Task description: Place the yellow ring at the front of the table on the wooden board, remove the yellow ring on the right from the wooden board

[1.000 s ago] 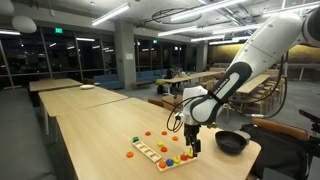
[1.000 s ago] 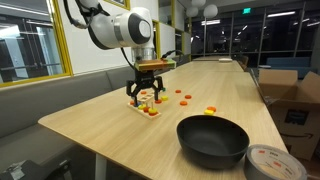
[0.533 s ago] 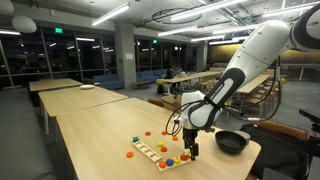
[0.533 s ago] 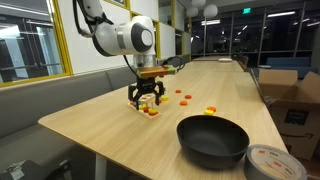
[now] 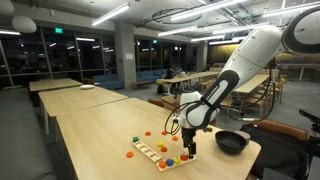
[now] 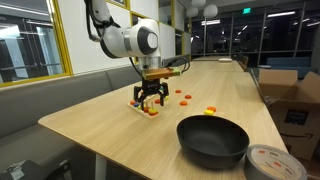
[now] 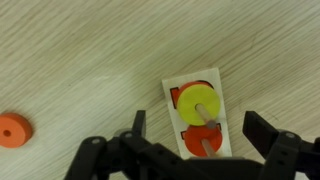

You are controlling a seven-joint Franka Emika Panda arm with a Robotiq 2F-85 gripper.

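yellow ring on wooden board | end effector released above | orange ring apart

Exterior views flank table from opposite sides, sharing wooden board; wrist view close, straight down.

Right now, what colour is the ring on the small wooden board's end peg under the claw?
Yellow; the flat round ring shows clearest in the wrist view.
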